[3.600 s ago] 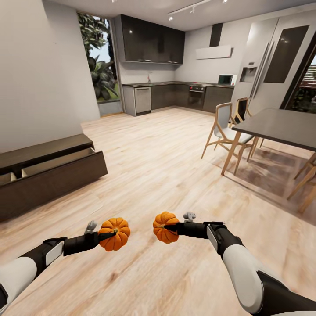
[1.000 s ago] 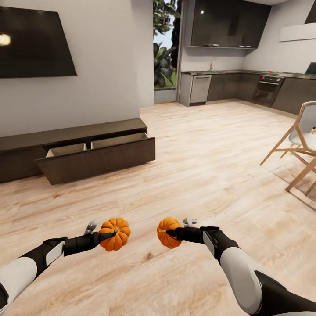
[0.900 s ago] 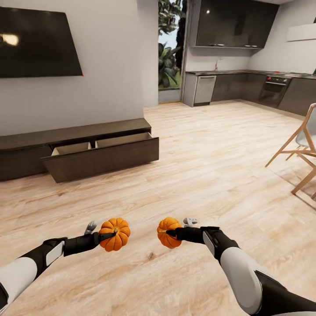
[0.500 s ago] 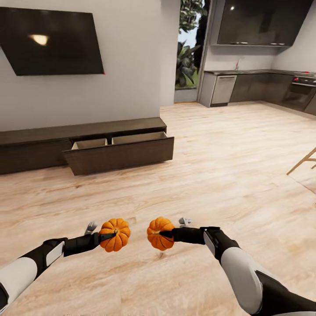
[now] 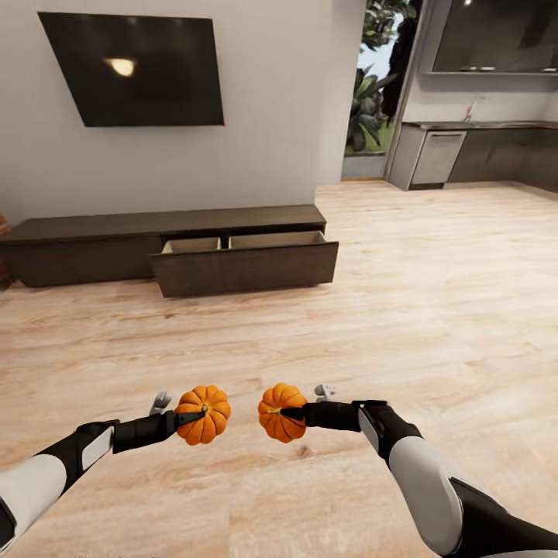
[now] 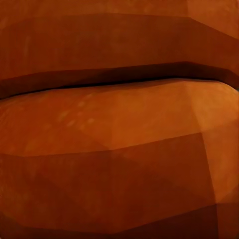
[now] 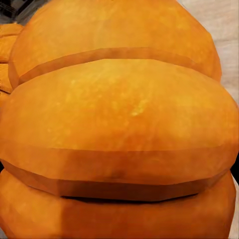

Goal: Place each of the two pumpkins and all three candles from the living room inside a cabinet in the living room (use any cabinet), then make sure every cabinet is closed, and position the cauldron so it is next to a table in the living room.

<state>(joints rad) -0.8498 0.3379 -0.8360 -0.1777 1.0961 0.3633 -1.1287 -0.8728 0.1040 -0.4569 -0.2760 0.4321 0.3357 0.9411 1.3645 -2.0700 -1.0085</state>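
My two arms match: each has a glossy white, rounded upper shell that gives way to matte black toward the wrist. On my left arm (image 5: 54, 469) a pale grey rectangular panel sits in the black forearm section; my right arm (image 5: 418, 465) carries the same light panel, edged in black. Both wrists taper into slim black links. A small light-grey knuckle-like part sticks up behind each gripper, left gripper (image 5: 186, 417) and right gripper (image 5: 293, 413), whose fingers are thin and black
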